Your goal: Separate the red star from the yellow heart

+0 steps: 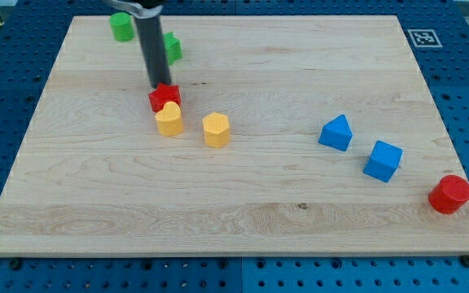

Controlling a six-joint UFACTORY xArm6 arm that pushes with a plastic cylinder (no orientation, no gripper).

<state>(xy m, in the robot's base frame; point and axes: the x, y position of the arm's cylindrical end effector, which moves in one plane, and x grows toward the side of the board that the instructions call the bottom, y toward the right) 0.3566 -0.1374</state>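
Red star (164, 97) sits at the board's upper left, touching the yellow heart (169, 119) just below it; there are no jaws, only my tip (159, 87) touching the star's top-left edge. It looks light, rigid and easy to slide, so I'd push a flat side, away from the heart.

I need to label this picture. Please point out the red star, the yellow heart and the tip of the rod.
red star (165, 97): camera view, on its top face.
yellow heart (169, 119): camera view, on its front side.
my tip (160, 86): camera view, the rod's very end, at the star's upper edge.
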